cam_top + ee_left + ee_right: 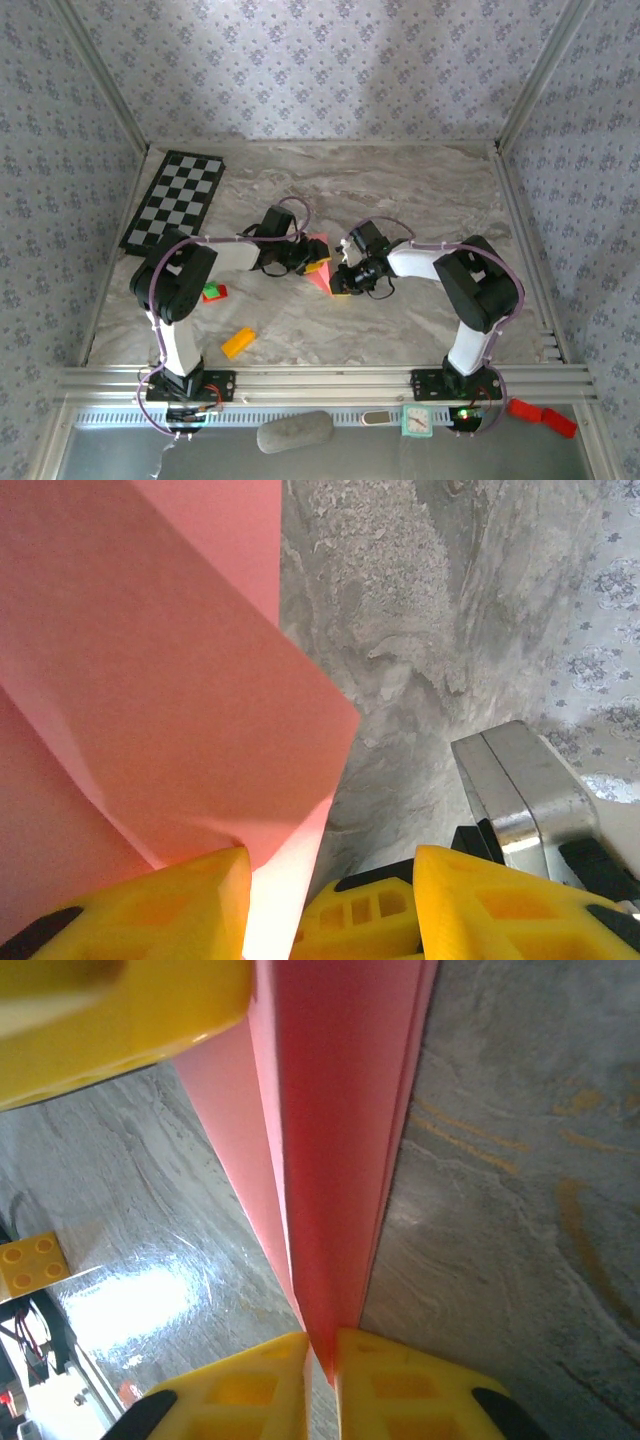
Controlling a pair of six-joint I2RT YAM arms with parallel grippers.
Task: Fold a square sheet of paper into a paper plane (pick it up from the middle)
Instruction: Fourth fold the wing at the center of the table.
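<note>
The salmon-pink sheet of paper (320, 274) is held off the marble table mid-scene, folded into layered flaps that narrow to a point. In the right wrist view the folded paper (340, 1110) runs down into my right gripper (322, 1345), whose yellow fingers are shut on its pointed end. My left gripper (330, 865) stands open; the paper (150, 680) slips down beside its left finger (190, 900) with a wide gap to the other finger. From above, the left gripper (306, 262) and right gripper (338, 280) meet at the paper from either side.
A chessboard mat (175, 200) lies at the back left. An orange block (238, 342) and a red-and-green block (214, 292) sit front left near the left arm. A yellow brick (30, 1260) shows on the table. Patterned walls enclose the table.
</note>
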